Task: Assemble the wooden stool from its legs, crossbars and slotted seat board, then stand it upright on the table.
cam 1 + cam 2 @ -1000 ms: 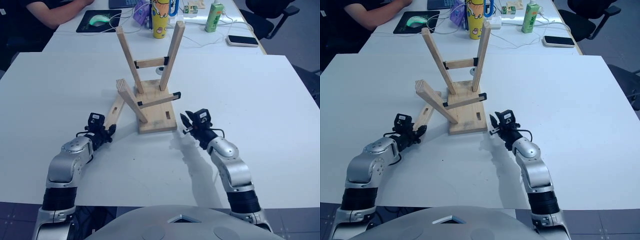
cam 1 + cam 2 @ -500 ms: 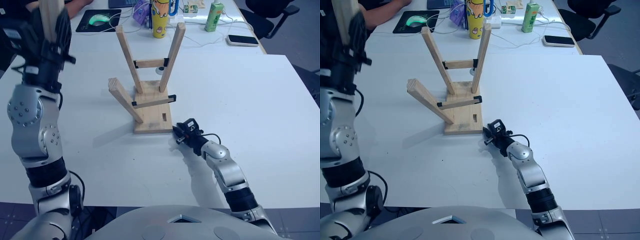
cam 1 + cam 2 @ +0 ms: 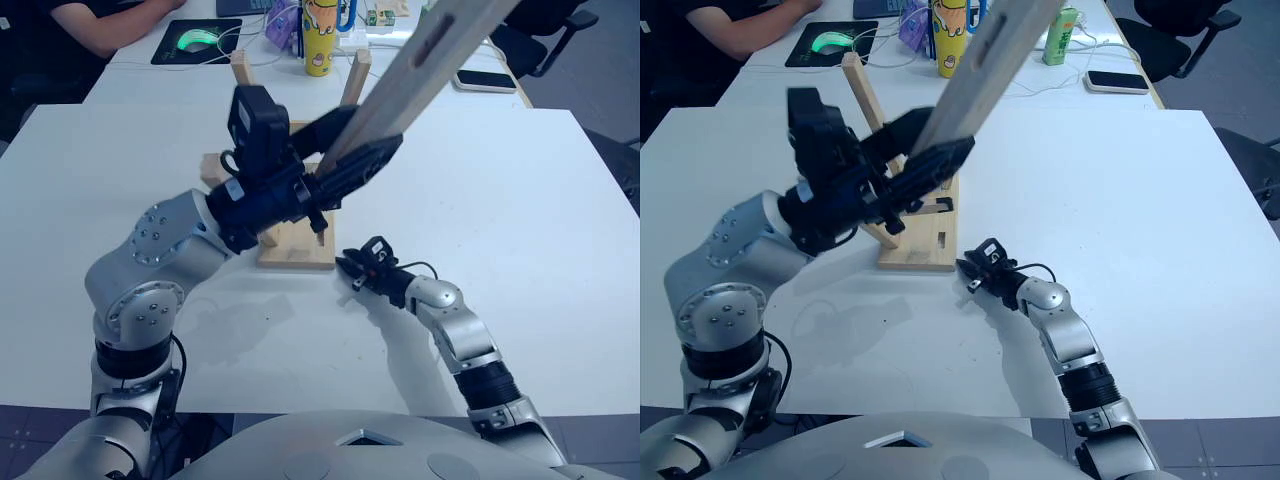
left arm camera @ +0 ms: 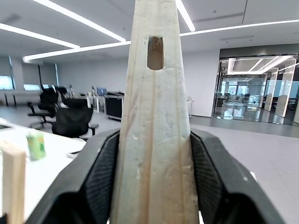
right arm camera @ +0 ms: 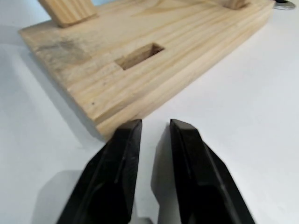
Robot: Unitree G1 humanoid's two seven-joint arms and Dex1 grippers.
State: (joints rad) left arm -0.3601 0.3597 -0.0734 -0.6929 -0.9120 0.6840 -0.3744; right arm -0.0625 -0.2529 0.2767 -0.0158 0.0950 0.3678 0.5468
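Note:
The partly built stool lies upside down: its seat board is flat on the white table, and fitted legs and crossbars stick up from it. My left gripper is shut on a loose wooden leg, holding it in the air above the stool, slanted up and to the right. In the left wrist view, black fingers clamp this leg, which has a hole near its middle. My right gripper rests low on the table at the board's near right corner, narrowly open and holding nothing. An empty slot lies just beyond it.
A second table behind carries a yellow cup, a green carton, a phone and a mouse on a dark mat. A person's arm rests there. Bare table lies to the right of the stool.
My left arm lifted the loose leg off the table, raised it high, then swung it over the stool. My right gripper slid to the board's near corner. The board shifted slightly left.

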